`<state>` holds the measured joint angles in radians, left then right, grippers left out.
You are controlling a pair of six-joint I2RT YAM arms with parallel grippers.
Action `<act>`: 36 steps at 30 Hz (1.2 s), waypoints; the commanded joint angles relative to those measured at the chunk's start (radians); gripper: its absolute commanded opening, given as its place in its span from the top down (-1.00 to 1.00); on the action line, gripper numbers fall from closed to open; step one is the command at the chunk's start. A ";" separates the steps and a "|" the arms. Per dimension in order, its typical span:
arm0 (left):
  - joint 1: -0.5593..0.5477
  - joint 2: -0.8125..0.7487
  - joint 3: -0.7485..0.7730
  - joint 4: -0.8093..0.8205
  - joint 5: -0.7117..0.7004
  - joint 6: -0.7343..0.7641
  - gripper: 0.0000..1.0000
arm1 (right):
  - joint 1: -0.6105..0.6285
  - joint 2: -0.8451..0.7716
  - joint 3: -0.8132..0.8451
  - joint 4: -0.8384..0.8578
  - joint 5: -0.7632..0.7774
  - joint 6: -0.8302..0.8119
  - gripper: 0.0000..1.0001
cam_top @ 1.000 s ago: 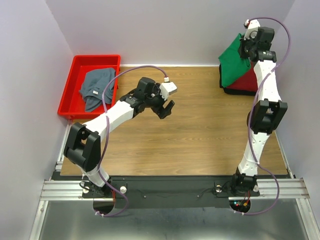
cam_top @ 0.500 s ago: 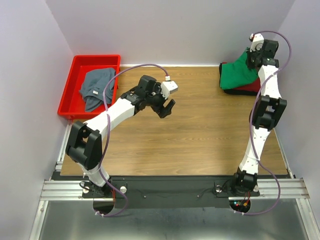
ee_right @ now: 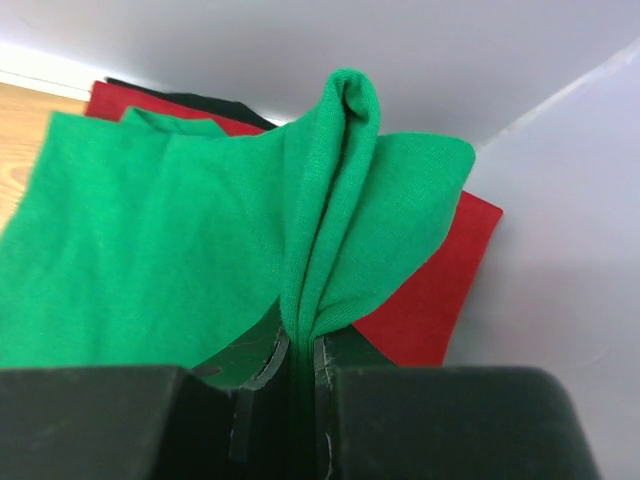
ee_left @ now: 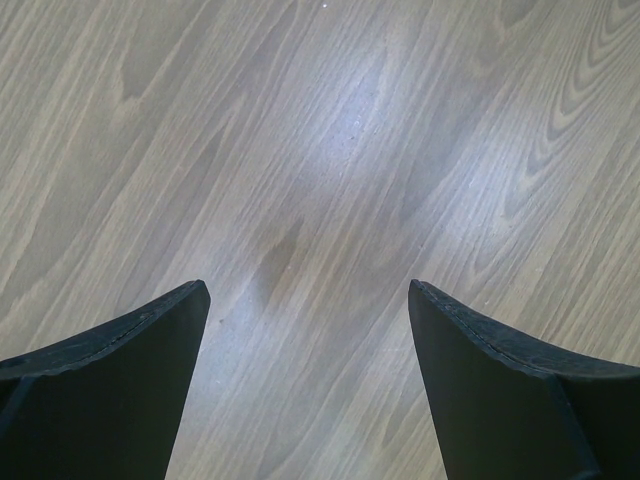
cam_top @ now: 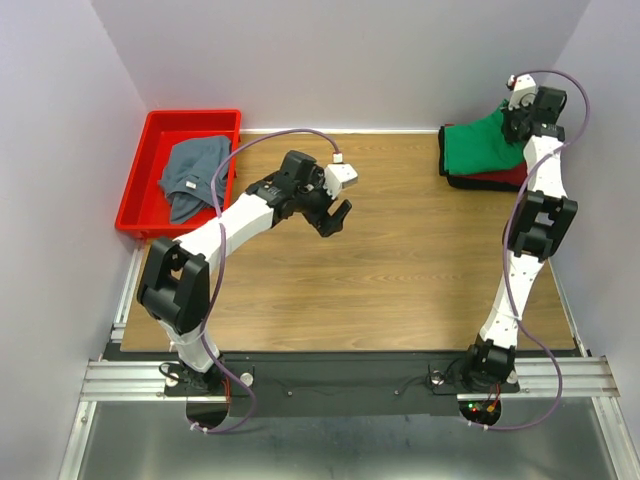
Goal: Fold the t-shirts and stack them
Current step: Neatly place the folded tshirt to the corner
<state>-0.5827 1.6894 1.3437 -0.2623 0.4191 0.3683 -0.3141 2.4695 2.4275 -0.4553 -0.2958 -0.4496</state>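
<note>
The bright green t-shirt point(cam_top: 480, 143) lies on the dark red t-shirt point(cam_top: 500, 176) and the black t-shirt point(cam_top: 462, 182) at the table's far right corner. My right gripper point(cam_top: 517, 127) is shut on a pinched fold of the green t-shirt point(ee_right: 330, 230), held a little above the dark red t-shirt point(ee_right: 430, 300); the black t-shirt point(ee_right: 215, 101) peeks out behind. The grey-blue t-shirt point(cam_top: 190, 175) lies crumpled in the red bin point(cam_top: 140, 175). My left gripper point(cam_top: 330, 218) is open and empty over bare wood, its fingers point(ee_left: 110, 380) spread wide.
The red plastic bin stands at the far left, on the table's corner. Grey walls close in behind and on both sides; the right wall point(ee_right: 580, 250) is close to the stack. The wooden table point(cam_top: 400, 270) spans the middle.
My right gripper has moved down and to the right, lowering the green t-shirt from a raised sheet down flat over the red one. The left gripper has barely moved.
</note>
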 commanded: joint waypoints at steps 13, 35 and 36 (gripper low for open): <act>-0.002 0.032 0.083 -0.034 0.020 0.021 -0.86 | -0.037 0.046 0.010 0.193 0.010 -0.084 0.75; -0.002 -0.071 -0.024 -0.032 -0.013 0.034 -0.86 | -0.039 -0.260 -0.226 0.250 -0.044 0.219 -1.00; 0.000 -0.076 -0.035 -0.032 -0.014 0.034 -0.86 | -0.037 -0.305 -0.292 0.244 -0.115 0.265 -1.00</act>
<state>-0.5827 1.6955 1.3342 -0.3019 0.4072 0.3874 -0.3466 2.3428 2.2272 -0.2691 -0.2329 -0.3481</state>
